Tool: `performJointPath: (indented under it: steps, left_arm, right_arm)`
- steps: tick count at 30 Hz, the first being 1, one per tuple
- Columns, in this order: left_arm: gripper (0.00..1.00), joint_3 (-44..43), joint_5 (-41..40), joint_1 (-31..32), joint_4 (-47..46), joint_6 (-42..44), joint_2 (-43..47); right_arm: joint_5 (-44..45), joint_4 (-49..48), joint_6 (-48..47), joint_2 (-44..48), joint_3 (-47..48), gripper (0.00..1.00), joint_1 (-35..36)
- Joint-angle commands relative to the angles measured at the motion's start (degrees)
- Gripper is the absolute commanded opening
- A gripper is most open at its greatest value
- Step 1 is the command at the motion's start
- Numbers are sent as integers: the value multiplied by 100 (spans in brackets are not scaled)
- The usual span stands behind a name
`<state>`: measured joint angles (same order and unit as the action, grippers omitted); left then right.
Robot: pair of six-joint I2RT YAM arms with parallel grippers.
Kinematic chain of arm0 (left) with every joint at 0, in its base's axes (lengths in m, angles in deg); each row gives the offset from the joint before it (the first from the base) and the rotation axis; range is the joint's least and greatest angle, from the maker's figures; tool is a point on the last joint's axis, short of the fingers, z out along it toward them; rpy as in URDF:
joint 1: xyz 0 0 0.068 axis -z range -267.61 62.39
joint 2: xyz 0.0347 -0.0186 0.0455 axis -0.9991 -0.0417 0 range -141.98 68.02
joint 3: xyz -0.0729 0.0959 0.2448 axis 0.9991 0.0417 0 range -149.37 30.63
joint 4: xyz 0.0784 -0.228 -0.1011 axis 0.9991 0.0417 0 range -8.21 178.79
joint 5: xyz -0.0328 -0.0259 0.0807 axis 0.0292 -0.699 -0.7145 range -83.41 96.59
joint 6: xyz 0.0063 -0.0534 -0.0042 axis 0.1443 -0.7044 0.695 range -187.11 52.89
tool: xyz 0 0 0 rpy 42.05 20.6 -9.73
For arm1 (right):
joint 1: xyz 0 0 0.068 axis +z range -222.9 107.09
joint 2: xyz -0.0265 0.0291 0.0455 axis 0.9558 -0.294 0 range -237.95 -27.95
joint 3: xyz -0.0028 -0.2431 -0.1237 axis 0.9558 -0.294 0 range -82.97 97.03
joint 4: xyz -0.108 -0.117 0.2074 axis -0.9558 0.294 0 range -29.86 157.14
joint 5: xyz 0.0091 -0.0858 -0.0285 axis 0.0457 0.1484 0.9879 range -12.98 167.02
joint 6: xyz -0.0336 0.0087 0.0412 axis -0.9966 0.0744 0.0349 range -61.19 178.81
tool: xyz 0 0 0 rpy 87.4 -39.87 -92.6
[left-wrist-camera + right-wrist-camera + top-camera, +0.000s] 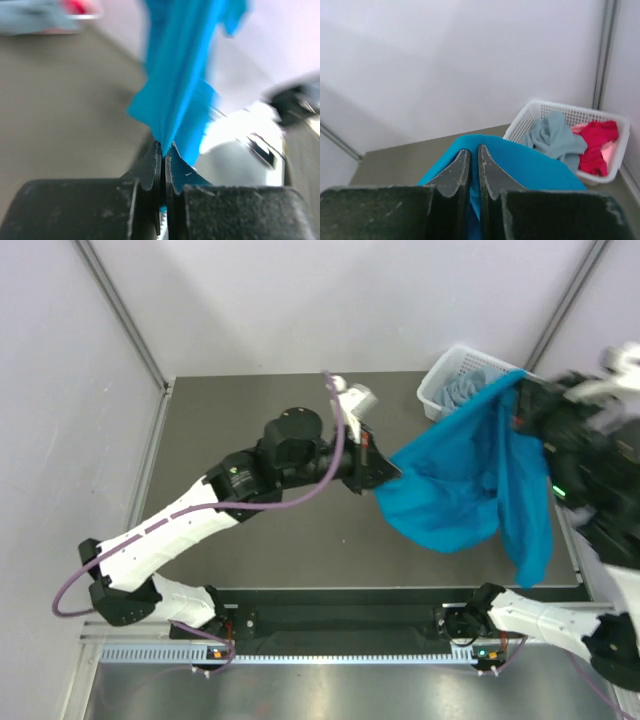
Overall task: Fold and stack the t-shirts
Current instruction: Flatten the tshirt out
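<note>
The bright teal-blue t-shirt [470,475] hangs in the air over the right side of the table, stretched between both grippers. My left gripper [385,475] is shut on its lower left edge; in the left wrist view the cloth [175,75] rises from the closed left gripper [163,146]. My right gripper [520,405] is shut on the upper right edge, and the cloth [535,167] drapes around the right gripper [474,150]. A dusty grey-blue t-shirt [555,137] and a red-pink t-shirt [597,142] lie crumpled in the basket.
The white lattice basket [440,380] stands at the table's back right corner, just behind the hanging shirt. The dark table top [250,410] stretches out to the left. Grey walls and metal posts enclose the table on three sides.
</note>
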<state>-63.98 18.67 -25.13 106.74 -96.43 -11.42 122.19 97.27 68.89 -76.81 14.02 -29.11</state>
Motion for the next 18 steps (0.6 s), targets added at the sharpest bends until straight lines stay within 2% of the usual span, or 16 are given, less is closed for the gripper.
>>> performJointPath:
  steps: [1,2,4,5,6,7,8,9,10,11,12,13,14,16,17,18]
  left_arm:
    - [0,626,-1110,-875,949,-248,709]
    - [0,897,-1137,-1609,1124,-258,998]
    - [0,1607,-1338,-2403,1318,-206,1237]
    - [0,1821,-1374,-3173,1406,-171,1377]
    - [0,2014,-1253,-3572,1399,-127,1396]
    - [0,2356,-1234,-3959,1425,-39,1353]
    - [0,2507,-1051,-4633,1425,-13,1283]
    - [6,2683,-1110,-4909,1434,31,1177]
    - [12,2806,-1302,-5147,1486,-29,898]
    - [19,3034,-1400,-5663,1495,-47,695]
    - [34,3079,-1427,-5920,1565,-73,484]
    - [47,3132,-1453,-6140,1522,-39,143]
    - [53,3185,-1358,-6482,1435,66,-17]
    - [63,2932,-1234,-6704,1697,285,-299]
    - [63,2870,-973,-6714,1689,391,-292]
    - [63,2817,-857,-6714,1689,427,-274]
  right_arm:
    - [-243,-1997,-1191,-1463,82,0,-133]
    - [-463,-2155,-1158,-1764,144,0,-204]
    - [-1271,-2639,-861,-2766,425,0,-458]
    - [-1526,-2797,-616,-3152,565,0,-511]
    - [-1998,-2859,-483,-4035,1089,0,-555]
    - [-2221,-2860,-386,-4505,1425,0,-556]
    - [-2493,-2799,-132,-4997,1793,10,-556]
    - [-3043,-2703,53,-5497,2215,22,-564]
    - [-3223,-2258,211,-6486,3185,38,-565]
    - [-3312,-1932,430,-6974,3786,61,-538]
    - [-3313,-1589,537,-7666,4688,69,-512]
    - [-3269,-1185,625,-7847,4889,75,-512]
    - [-3225,-1059,791,-7884,4891,82,-521]
    - [-3286,-1084,723,-7403,3920,86,-547]
    - [-3251,-1224,662,-7114,3419,87,-547]
    - [-3199,-1303,653,-6511,2396,87,-573]
